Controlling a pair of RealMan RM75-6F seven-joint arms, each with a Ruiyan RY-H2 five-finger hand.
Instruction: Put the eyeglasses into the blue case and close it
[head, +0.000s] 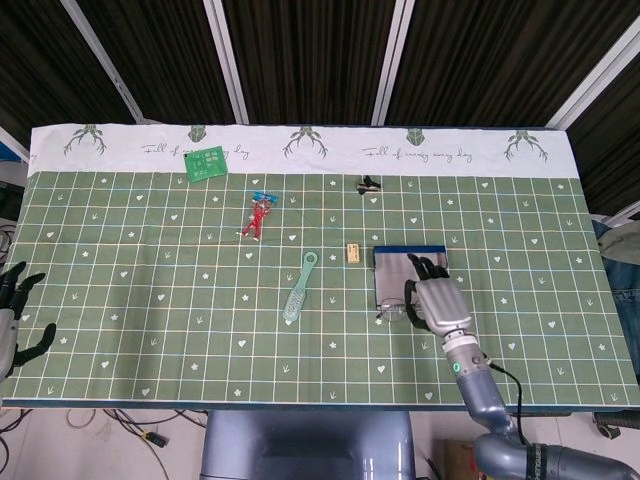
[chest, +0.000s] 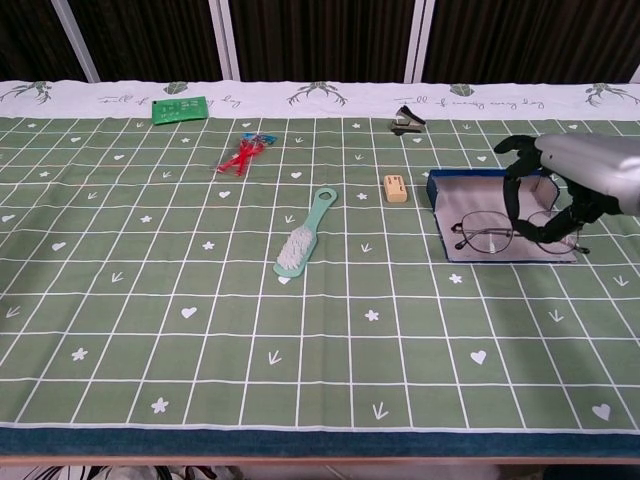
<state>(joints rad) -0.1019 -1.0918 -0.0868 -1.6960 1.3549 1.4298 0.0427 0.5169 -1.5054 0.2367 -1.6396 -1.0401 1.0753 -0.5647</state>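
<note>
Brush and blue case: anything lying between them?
Only the small tan block, set a little toward the far edge. Otherwise bare green cloth from brush to blue case. The chest view shows this clearest.

From high above its near edge, our head camera looks steeply down on the whole desk (head: 120, 300), dark slatted wall beyond. Our chest camera sits lower and nearer, facing across the desk toward that wall. Both views share the green gridded cloth and the blue case (head: 410, 280) (chest: 490, 215).
</note>
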